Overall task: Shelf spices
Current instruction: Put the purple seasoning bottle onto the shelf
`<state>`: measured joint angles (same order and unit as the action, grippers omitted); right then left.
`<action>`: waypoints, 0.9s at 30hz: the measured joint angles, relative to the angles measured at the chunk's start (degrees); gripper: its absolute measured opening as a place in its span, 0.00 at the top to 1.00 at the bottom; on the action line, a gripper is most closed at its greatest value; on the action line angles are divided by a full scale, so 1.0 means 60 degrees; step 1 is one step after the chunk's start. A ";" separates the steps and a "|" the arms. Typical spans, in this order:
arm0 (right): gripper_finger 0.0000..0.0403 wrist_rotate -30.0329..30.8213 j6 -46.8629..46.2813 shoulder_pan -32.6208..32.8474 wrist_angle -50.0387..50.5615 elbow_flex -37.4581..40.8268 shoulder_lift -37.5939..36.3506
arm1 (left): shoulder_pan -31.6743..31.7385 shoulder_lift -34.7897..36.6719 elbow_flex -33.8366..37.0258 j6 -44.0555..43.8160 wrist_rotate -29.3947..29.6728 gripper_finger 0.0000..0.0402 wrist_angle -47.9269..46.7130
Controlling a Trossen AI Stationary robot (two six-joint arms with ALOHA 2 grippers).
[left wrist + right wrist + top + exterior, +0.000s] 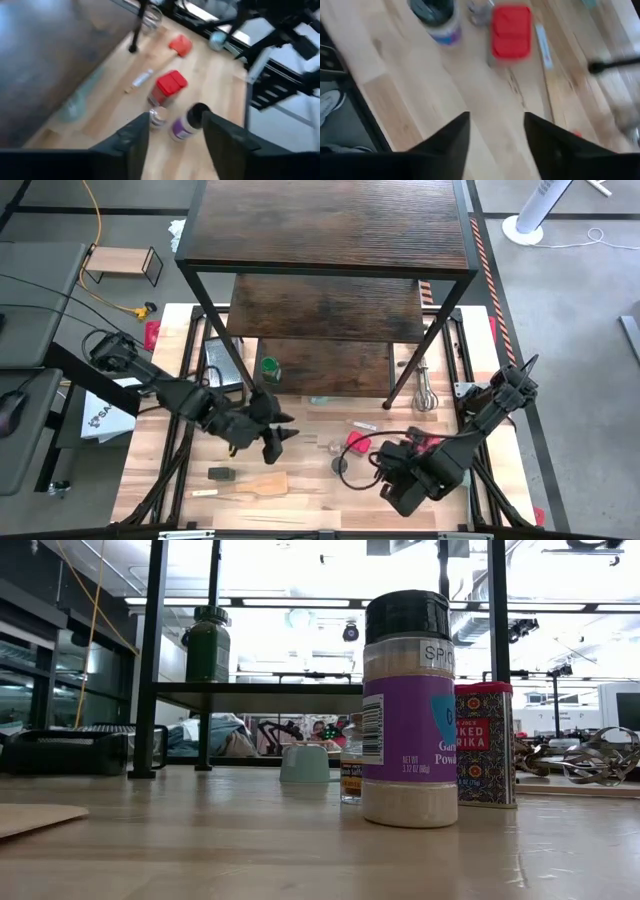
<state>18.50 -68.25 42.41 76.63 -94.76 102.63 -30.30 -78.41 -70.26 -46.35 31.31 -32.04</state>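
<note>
Left gripper (283,436): over the table's front-left middle, fingers (131,137) parted with bare wood between them, nothing held
Right gripper (384,463): well above the front-right of the table, fingers (451,136) spread apart, empty too
Shelf (330,225): big dark-wood three-tier rack at the back of the table (310,500), black frame legs planted on the pale wood
Green-lidded jar (270,367): already up on the lowest board, near its left end; in the low view (207,643) upright, close to a frame leg
Dark-lidded jar (409,708): purple and white label, upright on the table, front and centre in the low view; just ahead of the left fingers in the left wrist view (189,121)
Red jar (484,744): paprika tin, upright just beside the dark-lidded one; red lid (511,31) clear from the right wrist
Tiny pale jar (159,117): on the table between those two, close against them
Fifth, dark jar: cannot tell where
Whisk (424,393): lying by the shelf's right front leg
Wooden spatula (250,486): flat at the front left
</note>
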 joint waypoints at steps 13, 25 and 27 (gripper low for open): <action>0.29 0.0631 0.4179 -0.1473 -0.3533 0.0000 0.0056 | -0.0218 -0.0004 0.0000 0.0536 -0.1849 0.29 -0.1104; 0.28 -0.0560 0.6361 -0.2011 -0.4795 0.0000 0.1257 | -0.1835 -0.0007 0.1604 -0.2690 -0.1222 0.29 -0.1984; 0.28 -0.0490 0.6383 -0.2011 -0.4788 0.0000 0.1414 | -0.2116 -0.0007 0.1808 -0.3322 -0.0812 0.29 -0.1871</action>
<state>15.56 -29.95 30.35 47.90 -94.76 111.11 -42.99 -78.46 -59.41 -66.28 26.44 -43.26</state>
